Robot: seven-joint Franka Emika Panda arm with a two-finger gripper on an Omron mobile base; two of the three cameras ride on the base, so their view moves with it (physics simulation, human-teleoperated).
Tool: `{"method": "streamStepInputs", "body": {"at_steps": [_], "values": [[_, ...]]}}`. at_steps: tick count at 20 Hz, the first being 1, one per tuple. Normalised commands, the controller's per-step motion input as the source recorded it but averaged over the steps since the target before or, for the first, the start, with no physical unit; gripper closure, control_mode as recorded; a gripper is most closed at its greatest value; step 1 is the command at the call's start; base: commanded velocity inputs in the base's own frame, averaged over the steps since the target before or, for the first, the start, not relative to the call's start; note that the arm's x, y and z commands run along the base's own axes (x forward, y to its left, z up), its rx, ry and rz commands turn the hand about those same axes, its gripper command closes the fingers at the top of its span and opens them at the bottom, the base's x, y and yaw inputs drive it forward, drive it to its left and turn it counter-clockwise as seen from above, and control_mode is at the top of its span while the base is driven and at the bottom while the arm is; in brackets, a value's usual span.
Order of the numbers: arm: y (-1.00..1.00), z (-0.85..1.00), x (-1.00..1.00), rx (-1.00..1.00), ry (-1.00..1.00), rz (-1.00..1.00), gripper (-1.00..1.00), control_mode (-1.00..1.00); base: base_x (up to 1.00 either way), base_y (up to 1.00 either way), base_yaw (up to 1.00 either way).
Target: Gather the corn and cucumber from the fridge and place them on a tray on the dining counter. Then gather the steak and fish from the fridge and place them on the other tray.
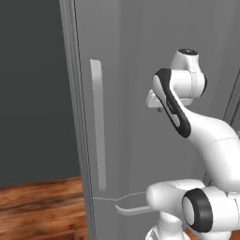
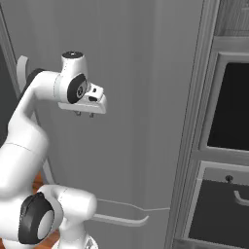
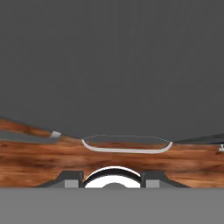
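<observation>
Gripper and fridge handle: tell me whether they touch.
Apart. In the left base view the gripper hangs beside the arm, with bare grey door between it and the fridge handle.

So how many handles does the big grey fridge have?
2. A long upright bar handle runs down the fridge door near its left edge, and a curved handle sits low on the drawer front beneath it. Others may be hidden behind the robot arm.

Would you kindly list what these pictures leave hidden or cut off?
- Fridge contents: both base views, behind its closed door.
- Handle middle: right base view, hidden by the arm.
- Gripper fingers: right base view, too small to judge.
- Drawer handle: left base view, partly behind the arm.
</observation>
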Motion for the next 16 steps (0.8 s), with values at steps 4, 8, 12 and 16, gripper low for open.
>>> {"method": "streamStepInputs", "body": {"at_steps": [4, 8, 12, 16], "values": [[0.0, -0.01, -0.12, 0.0, 0.0, 0.0, -1.0, 1.0, -0.31, 0.09, 0.0], [0.0, 0.0, 0.0, 0.0, 0.0, 0.0, -1.0, 1.0, -0.79, 0.35, -0.09], [0.0, 0.0, 0.0, 0.0, 0.0, 0.0, -1.0, 1.0, -0.49, 0.66, -0.26], [0.0, 0.0, 0.0, 0.0, 0.0, 0.0, -1.0, 1.0, -0.08, 0.74, -0.35]]}}
